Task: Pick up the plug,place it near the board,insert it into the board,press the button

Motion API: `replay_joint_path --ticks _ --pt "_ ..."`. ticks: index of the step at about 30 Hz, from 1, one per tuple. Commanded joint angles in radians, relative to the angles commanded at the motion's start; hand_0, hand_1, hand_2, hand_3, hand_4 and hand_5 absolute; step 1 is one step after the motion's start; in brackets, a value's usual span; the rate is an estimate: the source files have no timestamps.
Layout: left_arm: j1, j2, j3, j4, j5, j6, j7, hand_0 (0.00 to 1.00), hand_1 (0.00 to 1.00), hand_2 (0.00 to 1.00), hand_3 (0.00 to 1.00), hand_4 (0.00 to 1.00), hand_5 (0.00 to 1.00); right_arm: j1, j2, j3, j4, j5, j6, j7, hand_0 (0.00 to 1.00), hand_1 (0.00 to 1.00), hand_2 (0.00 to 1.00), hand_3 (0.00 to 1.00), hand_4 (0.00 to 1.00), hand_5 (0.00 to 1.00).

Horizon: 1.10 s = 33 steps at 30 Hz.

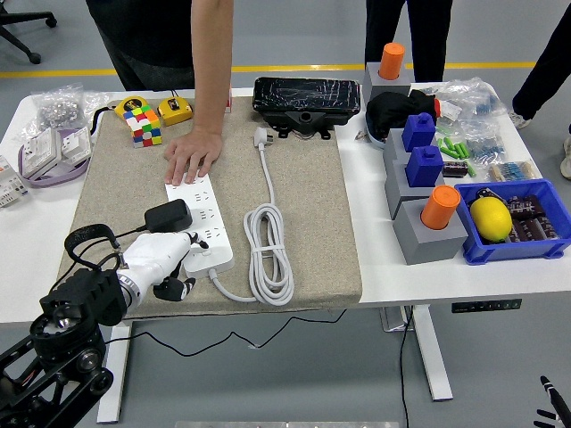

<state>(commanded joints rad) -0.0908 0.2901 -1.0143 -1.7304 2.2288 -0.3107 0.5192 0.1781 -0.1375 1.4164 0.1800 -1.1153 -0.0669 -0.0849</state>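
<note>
The plug (168,215) is a black, blocky adapter and it sits on the white power board (201,223), on the left side of the strip about midway along it, so it appears already seated in a socket. The board lies lengthwise on the grey mat (303,223) toward the mat's left edge, its near end close to the desk's front edge.

As a judgement, the plug is light, rigid plastic with smooth, slightly slippery sides; its thin black cord (94,236) loops off toward the mat's left edge and could tug on it. The firmest hold would be across its two broad flanks, well clear of the cord's exit. The board is light as well and would slide on the mat under a sideways push, which is likely why a person's hand (192,159) lies flat on its far end, fingers spread, pinning it down.

The robot's left hand (163,260), white-shelled on a black forearm, comes in from the desk's lower-left corner and lies low over the mat at the board's near-left corner, just beside the plug's near end. Its fingers are loosely curled downward; one dark fingertip reaches over the board's near end, and the fingers hold nothing. Whether a finger touches the board's edge cannot be told. The right hand shows only as a dark sliver at the picture's lower-right corner, below the desk.

The button is too small to pick out.
</note>
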Motion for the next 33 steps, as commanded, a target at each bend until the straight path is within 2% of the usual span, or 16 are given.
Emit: replay_joint_path --ticks 25,29,33 --pt "-0.003 -0.007 0.018 0.045 -0.003 0.018 -0.016 0.145 0.039 0.146 0.761 0.665 0.002 0.001 -0.003 0.000 0.000 0.001 0.000 -0.001 0.807 0.749 0.729 0.768 0.998 0.998" --pt "-0.006 -0.006 0.013 0.033 0.002 0.022 -0.018 0.143 0.039 0.146 0.759 0.666 0.002 0.004 -0.003 0.000 0.000 0.002 0.000 -0.001 0.807 0.750 0.729 0.767 0.998 0.998" --pt "-0.009 -0.004 -0.004 -0.005 0.015 0.029 -0.018 0.143 0.039 0.146 0.759 0.666 0.002 0.005 -0.004 0.000 0.000 0.001 0.000 -0.001 0.807 0.750 0.729 0.767 0.998 0.998"
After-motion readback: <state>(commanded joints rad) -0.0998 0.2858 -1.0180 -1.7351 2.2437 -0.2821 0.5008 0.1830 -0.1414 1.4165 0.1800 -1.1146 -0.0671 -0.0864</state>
